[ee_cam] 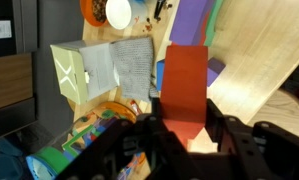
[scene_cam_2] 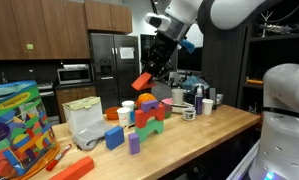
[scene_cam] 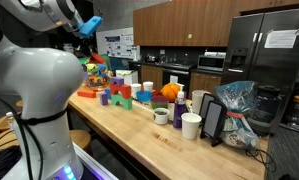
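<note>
Red block hangs pinched between the fingers of the end effector, held high above the wooden surface in the wrist view. Beneath it lie a purple block and a pale bag. In an exterior view, a cluster of colored blocks stands on the surface below, a toy box well apart.
</note>
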Controlling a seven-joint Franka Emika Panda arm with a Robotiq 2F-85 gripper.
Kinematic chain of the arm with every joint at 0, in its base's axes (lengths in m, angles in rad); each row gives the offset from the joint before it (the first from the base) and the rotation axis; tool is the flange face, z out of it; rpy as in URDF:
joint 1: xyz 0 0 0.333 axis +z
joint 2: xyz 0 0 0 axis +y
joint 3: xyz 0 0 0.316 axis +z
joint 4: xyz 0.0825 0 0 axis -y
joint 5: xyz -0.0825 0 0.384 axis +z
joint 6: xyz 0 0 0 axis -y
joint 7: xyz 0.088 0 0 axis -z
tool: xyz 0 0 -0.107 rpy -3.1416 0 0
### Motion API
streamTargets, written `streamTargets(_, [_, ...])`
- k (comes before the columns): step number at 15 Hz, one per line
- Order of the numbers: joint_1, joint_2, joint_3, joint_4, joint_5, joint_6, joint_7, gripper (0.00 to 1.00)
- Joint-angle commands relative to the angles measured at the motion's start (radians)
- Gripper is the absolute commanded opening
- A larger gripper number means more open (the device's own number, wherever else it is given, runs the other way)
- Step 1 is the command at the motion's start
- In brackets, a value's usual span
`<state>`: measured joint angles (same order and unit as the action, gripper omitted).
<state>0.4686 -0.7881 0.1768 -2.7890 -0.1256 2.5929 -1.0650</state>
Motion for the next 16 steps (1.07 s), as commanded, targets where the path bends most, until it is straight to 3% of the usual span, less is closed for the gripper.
streamTargets(1, [0.000, 0.023, 0.107, 0.003, -0.096, 0.046, 0.101, 0.18])
streamTargets(5, [0.086, 0.016, 0.071, 0.007, -0.062, -0.078, 0.134, 0.18])
streamTargets(8, [0.112, 0.008, 0.039, 0.044, -0.046, -0.209, 0.128, 0.18])
streamTargets(12, [0.120, 0.012, 0.006, 0.115, -0.021, -0.379, 0.118, 0.18])
streamTargets(16, [0.103, 0.039, -0.034, 0.171, 0.004, -0.435, 0.097, 0.18])
